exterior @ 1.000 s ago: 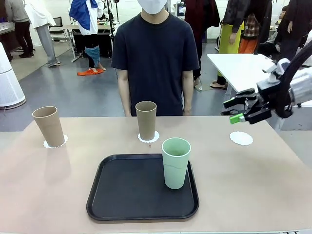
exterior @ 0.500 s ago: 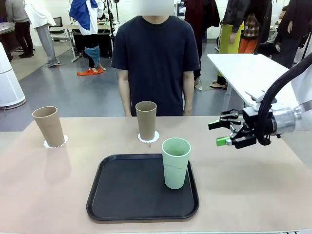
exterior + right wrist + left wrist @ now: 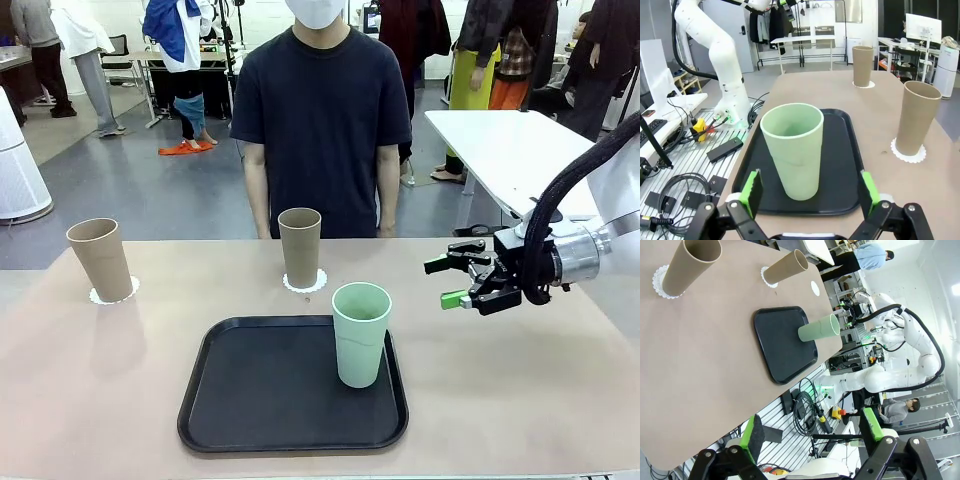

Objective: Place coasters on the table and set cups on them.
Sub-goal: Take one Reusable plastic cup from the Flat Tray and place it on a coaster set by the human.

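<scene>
The left gripper [image 3: 812,437] is held open above the table [image 3: 710,355]. Two brown cups [image 3: 690,262] are seen on coasters [image 3: 659,282]; a green cup [image 3: 819,330] stands on the tray [image 3: 782,342].

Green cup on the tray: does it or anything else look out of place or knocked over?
Nothing is spilled or tipped. The green cup stands upright on the black tray, while both brown cups sit on white doilies. The right claw hovers open beside it.
</scene>
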`<state>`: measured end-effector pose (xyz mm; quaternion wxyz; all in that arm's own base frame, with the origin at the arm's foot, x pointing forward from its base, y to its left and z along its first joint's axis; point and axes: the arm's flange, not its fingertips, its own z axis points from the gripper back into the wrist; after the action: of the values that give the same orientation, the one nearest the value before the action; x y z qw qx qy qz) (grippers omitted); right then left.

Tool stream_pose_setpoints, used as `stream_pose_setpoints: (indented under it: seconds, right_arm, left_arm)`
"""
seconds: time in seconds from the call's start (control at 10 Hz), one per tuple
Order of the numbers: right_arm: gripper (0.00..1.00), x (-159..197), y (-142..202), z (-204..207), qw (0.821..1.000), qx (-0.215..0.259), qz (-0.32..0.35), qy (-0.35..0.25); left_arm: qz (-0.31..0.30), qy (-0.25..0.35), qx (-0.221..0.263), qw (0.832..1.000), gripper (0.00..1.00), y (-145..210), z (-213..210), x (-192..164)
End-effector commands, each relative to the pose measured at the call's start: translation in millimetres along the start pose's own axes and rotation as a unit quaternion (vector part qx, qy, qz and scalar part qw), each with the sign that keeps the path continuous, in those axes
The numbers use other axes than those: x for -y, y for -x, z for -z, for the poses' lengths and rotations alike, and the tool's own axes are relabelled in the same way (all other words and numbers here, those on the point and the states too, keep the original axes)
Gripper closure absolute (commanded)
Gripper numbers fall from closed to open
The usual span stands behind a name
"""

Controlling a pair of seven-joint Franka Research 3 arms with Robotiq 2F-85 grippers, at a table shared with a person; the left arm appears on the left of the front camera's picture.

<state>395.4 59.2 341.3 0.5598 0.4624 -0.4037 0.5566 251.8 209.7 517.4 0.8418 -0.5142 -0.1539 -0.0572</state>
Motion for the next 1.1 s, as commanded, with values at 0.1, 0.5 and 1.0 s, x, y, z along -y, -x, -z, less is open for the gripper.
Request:
stream_pose_setpoints:
  seconds: [0.1,0.5,1.0]
  right_arm:
    - [0.0,0.0,0.0,0.0,1.0,0.0,0.0,0.0]
    - [0.0,12.9,14.9,51.8,0.995,-0.065,-0.064,-0.038]
    - [0.0,46.1,25.9,76.9,0.994,-0.054,-0.046,-0.088]
  left_arm:
    - [0.001,-0.001,0.003,1.0,0.0,0.9,0.2,1.4]
    - [0.001,-0.001,0.003,1.0,0.0,0.9,0.2,1.4]
    - [0.001,-0.001,0.003,1.0,0.0,0.9,0.2,1.4]
